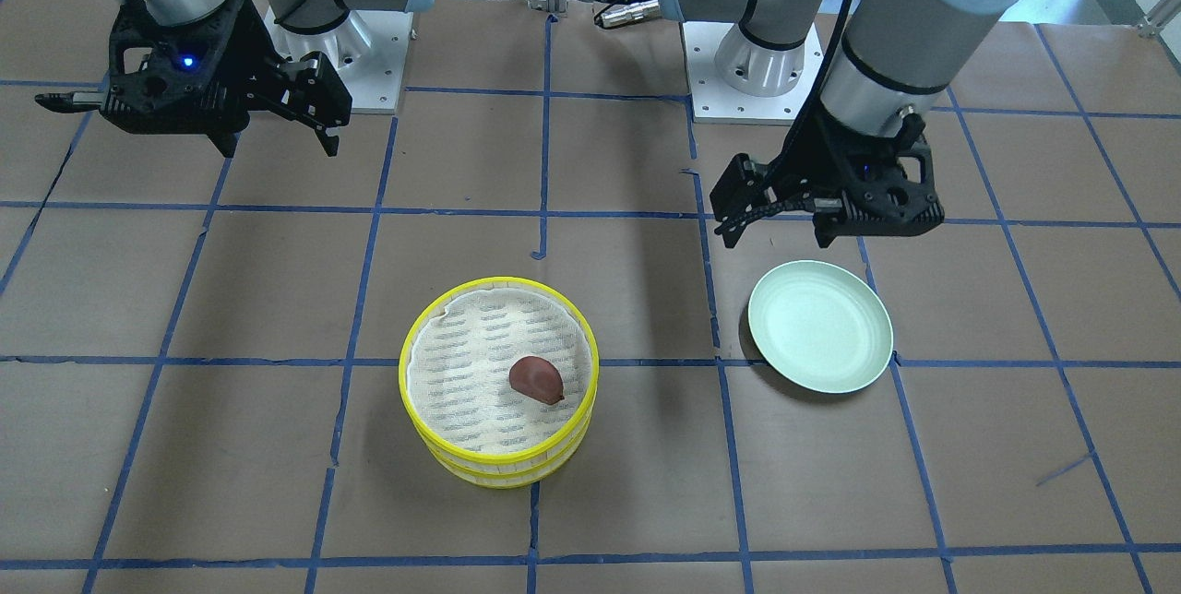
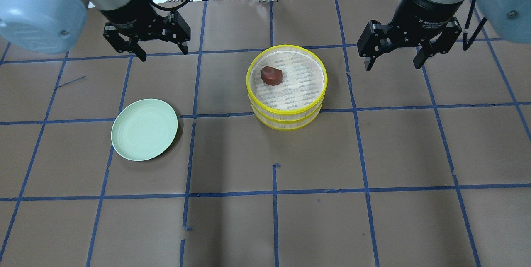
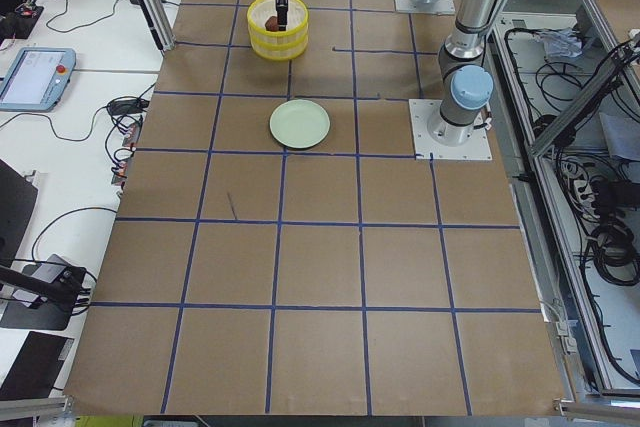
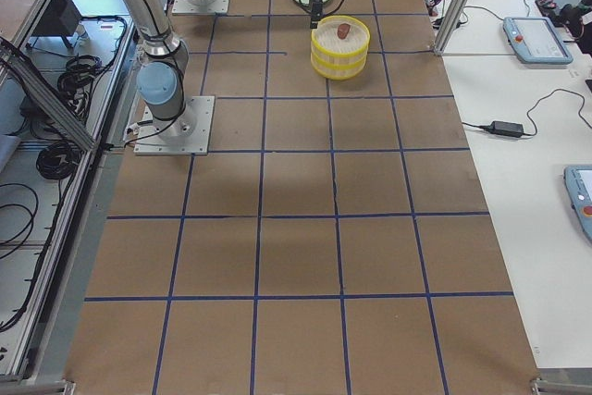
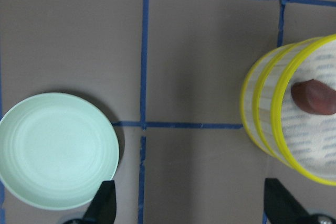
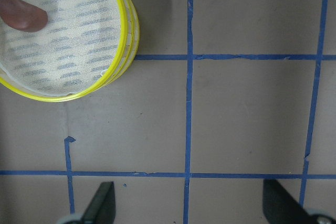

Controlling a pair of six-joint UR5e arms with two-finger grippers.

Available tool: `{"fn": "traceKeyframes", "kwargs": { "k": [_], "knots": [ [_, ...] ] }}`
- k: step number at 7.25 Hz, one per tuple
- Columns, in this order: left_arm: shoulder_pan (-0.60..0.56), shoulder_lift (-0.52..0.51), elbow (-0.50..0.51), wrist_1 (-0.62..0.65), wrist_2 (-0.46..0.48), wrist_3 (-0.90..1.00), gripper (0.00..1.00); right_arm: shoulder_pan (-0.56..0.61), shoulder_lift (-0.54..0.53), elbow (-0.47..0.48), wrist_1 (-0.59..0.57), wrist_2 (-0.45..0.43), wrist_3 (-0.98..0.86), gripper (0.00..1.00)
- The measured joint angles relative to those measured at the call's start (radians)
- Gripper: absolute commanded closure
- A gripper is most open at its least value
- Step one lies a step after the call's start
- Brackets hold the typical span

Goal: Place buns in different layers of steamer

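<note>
The two steamer layers (image 1: 498, 468) are stacked as one yellow-rimmed stack (image 2: 286, 118) in the middle of the table. The dark reddish-brown bun (image 1: 536, 379) lies on the top tray's white liner (image 2: 271, 76). The white bun is not visible in any view. My left gripper (image 2: 164, 53) is open and empty, hovering beyond the pale green plate and well to the left of the stack. My right gripper (image 2: 392, 67) is open and empty, hovering to the right of the stack. The left wrist view shows the stack (image 5: 262, 124) and bun (image 5: 314, 97); the right wrist view shows the stack (image 6: 68, 51).
A pale green plate (image 2: 144, 129) lies empty on the table near my left gripper (image 1: 733, 207), also in the left wrist view (image 5: 55, 150). Blue tape lines grid the brown table. The arm bases (image 1: 766, 68) stand at the robot's edge.
</note>
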Motion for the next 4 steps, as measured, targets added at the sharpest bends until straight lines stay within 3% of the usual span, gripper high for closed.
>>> {"fn": "traceKeyframes", "kwargs": {
  "k": [4],
  "knots": [
    [0.001, 0.043, -0.019, -0.126, 0.070, -0.023, 0.00, -0.001, -0.013, -0.001, -0.010, -0.001, 0.003, 0.00]
  ]
}}
